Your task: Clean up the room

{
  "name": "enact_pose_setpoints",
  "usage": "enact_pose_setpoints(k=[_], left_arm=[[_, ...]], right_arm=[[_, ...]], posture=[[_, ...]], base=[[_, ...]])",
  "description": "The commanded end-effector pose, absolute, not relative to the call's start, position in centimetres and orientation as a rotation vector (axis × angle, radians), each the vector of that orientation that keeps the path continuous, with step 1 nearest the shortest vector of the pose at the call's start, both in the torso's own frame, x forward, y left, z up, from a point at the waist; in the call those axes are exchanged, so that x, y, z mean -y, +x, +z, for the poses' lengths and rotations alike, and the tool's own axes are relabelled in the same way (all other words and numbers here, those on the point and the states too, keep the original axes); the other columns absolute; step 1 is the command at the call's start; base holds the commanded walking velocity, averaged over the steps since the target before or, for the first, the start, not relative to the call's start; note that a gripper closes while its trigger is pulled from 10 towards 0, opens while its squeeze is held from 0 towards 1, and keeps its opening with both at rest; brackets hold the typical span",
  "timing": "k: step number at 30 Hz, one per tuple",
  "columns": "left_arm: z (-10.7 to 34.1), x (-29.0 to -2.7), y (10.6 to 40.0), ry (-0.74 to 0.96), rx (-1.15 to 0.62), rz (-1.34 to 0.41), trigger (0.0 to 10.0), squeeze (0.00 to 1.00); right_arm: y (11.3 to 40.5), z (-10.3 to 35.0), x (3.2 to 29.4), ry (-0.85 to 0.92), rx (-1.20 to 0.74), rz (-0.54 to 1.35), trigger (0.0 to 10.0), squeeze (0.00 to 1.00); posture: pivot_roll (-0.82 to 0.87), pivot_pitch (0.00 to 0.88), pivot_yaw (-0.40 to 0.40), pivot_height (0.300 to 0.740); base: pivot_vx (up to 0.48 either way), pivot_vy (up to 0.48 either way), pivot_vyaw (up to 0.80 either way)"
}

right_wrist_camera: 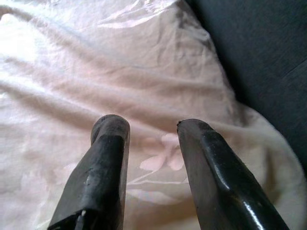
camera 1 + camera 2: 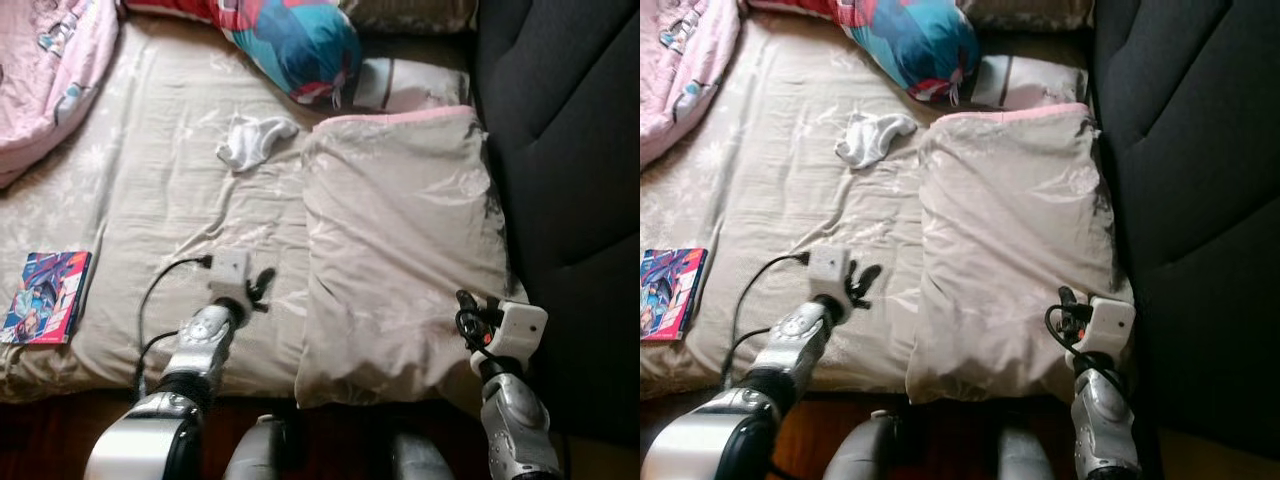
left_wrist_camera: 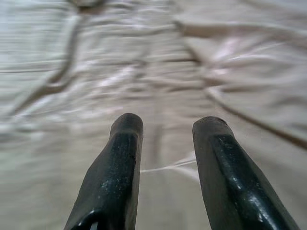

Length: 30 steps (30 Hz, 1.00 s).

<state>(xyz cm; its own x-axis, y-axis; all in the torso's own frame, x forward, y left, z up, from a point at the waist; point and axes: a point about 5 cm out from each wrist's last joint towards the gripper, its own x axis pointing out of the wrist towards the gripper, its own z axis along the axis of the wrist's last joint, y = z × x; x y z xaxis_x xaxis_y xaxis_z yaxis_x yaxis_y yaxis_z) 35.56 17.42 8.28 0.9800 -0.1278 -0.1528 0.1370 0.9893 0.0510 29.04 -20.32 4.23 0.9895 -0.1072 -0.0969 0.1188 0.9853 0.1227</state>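
A beige pillow (image 2: 400, 240) with a pink top edge lies on the right side of the bed, against a dark headboard (image 2: 570, 130). A crumpled white sock (image 2: 254, 140) lies on the sheet beyond the pillow's left corner. A colourful book (image 2: 46, 296) rests near the bed's front left edge. My left gripper (image 2: 262, 287) hovers open over the bare sheet beside the pillow's left edge; its fingers (image 3: 120, 167) hold nothing. My right gripper (image 2: 468, 312) is open over the pillow's near right corner, its fingers (image 1: 108, 163) empty above the pillow (image 1: 120, 72).
A pink quilt (image 2: 45, 70) is bunched at the far left. A blue and red cushion (image 2: 300, 40) and a striped pillow (image 2: 415, 85) lie at the head of the bed. Dark floor (image 2: 50, 430) runs along the bed's front edge.
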Motion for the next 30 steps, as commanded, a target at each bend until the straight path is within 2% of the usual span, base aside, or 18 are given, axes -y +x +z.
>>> enact_pose_setpoints(k=[1, 3, 9, 27, 30], left_arm=[[7.1, -17.8, 34.7, 0.089, -0.180, -0.115, 10.0, 0.00], [6.6, -19.2, 34.2, 0.081, -0.176, -0.036, 10.0, 0.00], [5.0, -20.5, 32.9, 0.020, -0.226, 0.042, 10.0, 0.00], [2.7, -18.9, 31.4, -0.054, -0.303, 0.022, 10.0, 0.00], [2.8, -18.9, 31.5, -0.054, -0.303, 0.018, 10.0, 0.00]], right_arm=[[28.1, 2.9, 20.5, 0.150, -0.139, -0.129, 10.0, 0.00], [28.1, 2.5, 20.3, 0.146, -0.165, -0.099, 10.0, 0.00], [28.4, 1.8, 20.1, 0.098, -0.218, -0.040, 10.0, 0.00], [28.3, 0.7, 19.6, 0.064, -0.288, -0.022, 10.0, 0.00], [28.3, 0.7, 19.6, 0.062, -0.284, -0.030, 10.0, 0.00]], posture=[[-0.11, 0.221, 0.039, 0.740], [-0.11, 0.206, 0.033, 0.740], [-0.10, 0.165, 0.013, 0.740], [-0.11, 0.154, 0.009, 0.740], [-0.11, 0.154, 0.014, 0.740]], base=[[0.000, 0.000, 0.00], [0.000, 0.000, 0.00], [0.000, 0.000, 0.00], [0.000, 0.000, 0.00], [0.000, 0.251, 0.27]])
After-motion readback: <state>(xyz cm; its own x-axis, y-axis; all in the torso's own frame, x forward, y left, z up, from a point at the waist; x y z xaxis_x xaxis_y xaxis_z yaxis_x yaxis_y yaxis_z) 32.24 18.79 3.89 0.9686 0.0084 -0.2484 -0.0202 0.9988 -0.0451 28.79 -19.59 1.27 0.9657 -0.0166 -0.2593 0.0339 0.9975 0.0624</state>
